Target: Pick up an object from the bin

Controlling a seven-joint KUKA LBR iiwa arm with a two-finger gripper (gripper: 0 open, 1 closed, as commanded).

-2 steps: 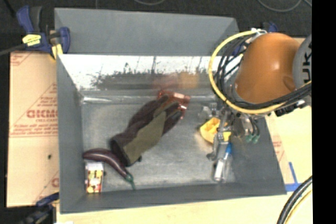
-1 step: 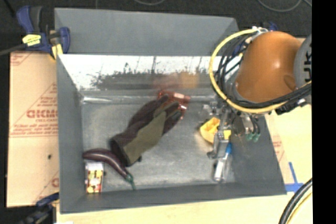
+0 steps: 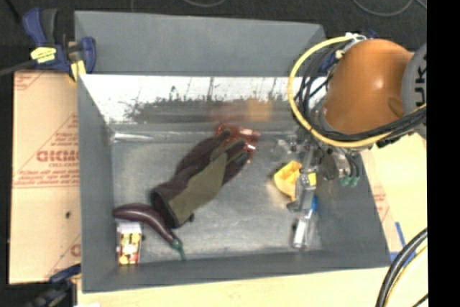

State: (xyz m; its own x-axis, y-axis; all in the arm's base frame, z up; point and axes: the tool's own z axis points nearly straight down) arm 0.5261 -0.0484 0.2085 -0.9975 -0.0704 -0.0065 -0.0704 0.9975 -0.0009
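Hanging low in the right part of the bin (image 3: 215, 47), the gripper (image 3: 313, 177) was seen in the camera view beneath the arm's orange cover (image 3: 363, 86). A small yellow lump (image 3: 287, 178) lay just beside it, on the side toward the bin's middle; whether the two touched could not be made out. The lump was compact, with no clear long axis. It was judged the nearest thing to be picked, and a short shift toward the middle would be called for to bring the gripper over it.

A slim silver and blue piece (image 3: 302, 225) ran from the gripper toward the near wall. Whether it was a loose thing or a part of the robot could not be told.

Whether the gripper was released or clenched could not be told, and nothing was seen held in it.

A dark glove (image 3: 205, 176) lay well apart in the middle, its length slanting from lower left to upper right. A purple curved thing (image 3: 144, 218) and a small box (image 3: 129, 242) lay in the lower left corner.
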